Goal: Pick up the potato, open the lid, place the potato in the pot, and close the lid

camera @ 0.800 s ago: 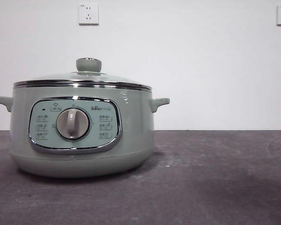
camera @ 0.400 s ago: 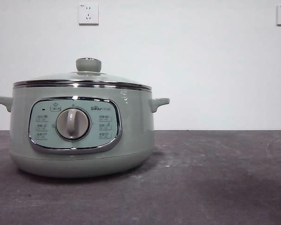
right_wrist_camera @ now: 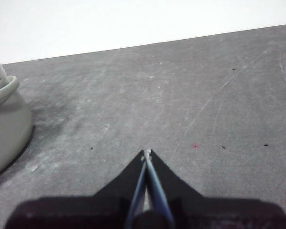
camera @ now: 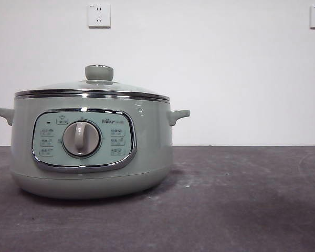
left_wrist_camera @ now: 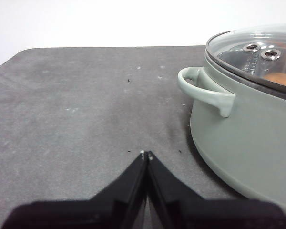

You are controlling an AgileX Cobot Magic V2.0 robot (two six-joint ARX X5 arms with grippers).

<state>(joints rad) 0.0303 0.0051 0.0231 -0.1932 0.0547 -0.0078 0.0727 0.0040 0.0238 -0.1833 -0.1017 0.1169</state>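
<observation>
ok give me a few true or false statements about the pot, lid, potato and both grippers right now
1. The lid sits closed on the pot. True.
2. The potato lies on the table beside the pot. False: an orange-brown shape shows through the glass lid in the left wrist view, inside the pot.
3. The left gripper is clamped on the lid's knob. False: its jaws are shut on nothing, low over the table, apart from the pot's side handle.
4. The right gripper is shut and holds nothing. True.
5. An arm shows in the front view. False: only the pot, table and wall with two sockets show there.
</observation>
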